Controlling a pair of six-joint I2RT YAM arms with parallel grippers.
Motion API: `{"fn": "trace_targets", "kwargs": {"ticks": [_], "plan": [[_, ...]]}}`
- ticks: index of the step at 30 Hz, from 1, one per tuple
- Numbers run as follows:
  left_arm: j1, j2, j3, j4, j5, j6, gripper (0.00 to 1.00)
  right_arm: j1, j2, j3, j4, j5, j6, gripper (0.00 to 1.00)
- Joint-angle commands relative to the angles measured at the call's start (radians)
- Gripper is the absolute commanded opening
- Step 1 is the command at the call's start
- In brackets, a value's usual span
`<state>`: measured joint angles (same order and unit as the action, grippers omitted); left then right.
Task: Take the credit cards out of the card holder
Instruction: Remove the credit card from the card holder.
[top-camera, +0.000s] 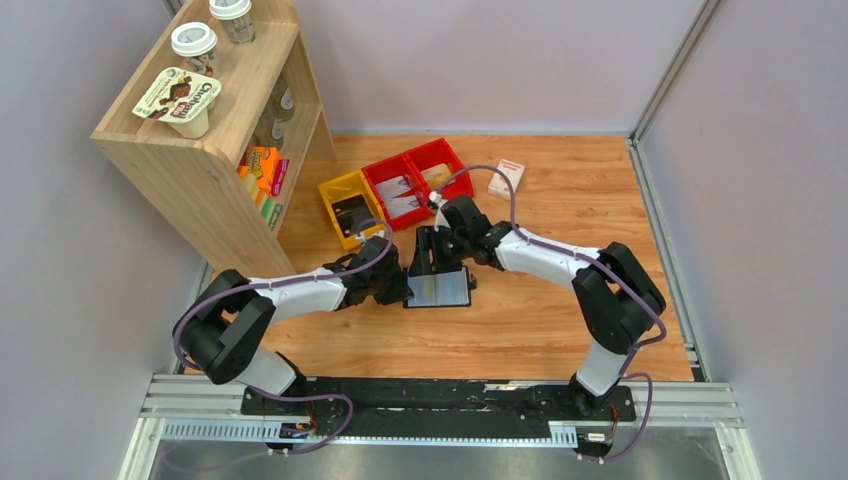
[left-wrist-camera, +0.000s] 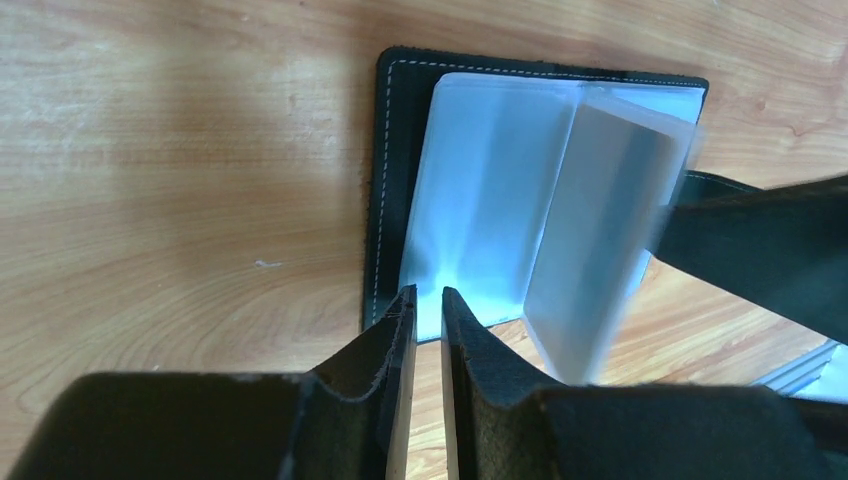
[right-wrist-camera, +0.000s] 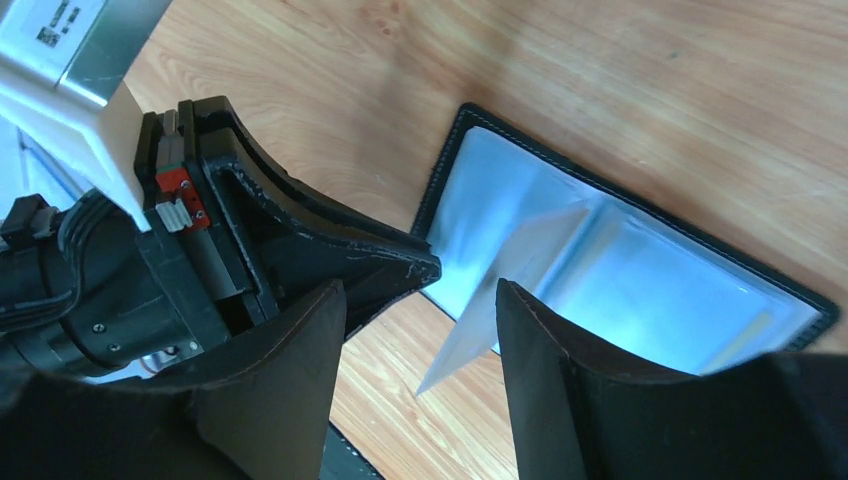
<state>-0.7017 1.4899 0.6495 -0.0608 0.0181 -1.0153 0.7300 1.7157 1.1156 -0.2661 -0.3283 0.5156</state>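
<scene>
The card holder (top-camera: 440, 288) lies open on the wooden table, black-edged (left-wrist-camera: 385, 180) with bluish clear pockets (right-wrist-camera: 640, 280). One pocket leaf (left-wrist-camera: 600, 230) stands up from the middle fold. My left gripper (left-wrist-camera: 428, 300) is at the holder's left edge (top-camera: 404, 284), jaws a narrow gap apart with a pale pocket's edge and table showing between them; one fingertip (right-wrist-camera: 415, 268) rests on the holder's corner. My right gripper (right-wrist-camera: 420, 290) hangs over the holder's far side (top-camera: 437, 255), open, with the raised leaf (right-wrist-camera: 500, 285) between its fingers, close to the right one. No credit cards show in the holder.
A wooden shelf (top-camera: 200, 150) with cups stands at the back left. A yellow bin (top-camera: 345, 205) and two red bins (top-camera: 395, 185) holding packets sit behind the holder. A small white-and-red box (top-camera: 505, 178) lies at the back right. Grey walls close in both sides.
</scene>
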Motion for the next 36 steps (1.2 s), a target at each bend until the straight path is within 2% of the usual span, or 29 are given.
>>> {"fn": "trace_targets", "kwargs": {"ticks": [1, 7, 14, 21, 26, 30, 36], "plan": [[0.001, -0.065, -0.031, 0.012, -0.015, -0.02, 0.23, 0.003, 0.051, -0.005, 0.093, -0.078, 0.067, 0.59], [0.001, -0.146, -0.056, -0.019, -0.061, -0.02, 0.23, 0.002, 0.096, 0.015, 0.044, -0.06, 0.037, 0.61], [0.002, -0.235, -0.033, -0.048, -0.063, 0.015, 0.24, -0.046, 0.029, -0.069, 0.099, -0.037, 0.066, 0.61], [0.05, -0.103, 0.018, 0.055, 0.051, 0.037, 0.24, -0.101, 0.019, -0.157, 0.228, -0.127, 0.144, 0.59], [0.08, 0.025, 0.025, 0.119, 0.123, 0.041, 0.23, -0.116, 0.03, -0.191, 0.257, -0.141, 0.164, 0.58], [0.082, 0.092, 0.004, 0.136, 0.126, 0.035, 0.23, -0.126, 0.042, -0.198, 0.255, -0.153, 0.166, 0.58], [0.082, 0.109, -0.036, 0.139, 0.122, -0.009, 0.21, -0.127, 0.055, -0.2, 0.228, -0.149, 0.153, 0.57]]}}
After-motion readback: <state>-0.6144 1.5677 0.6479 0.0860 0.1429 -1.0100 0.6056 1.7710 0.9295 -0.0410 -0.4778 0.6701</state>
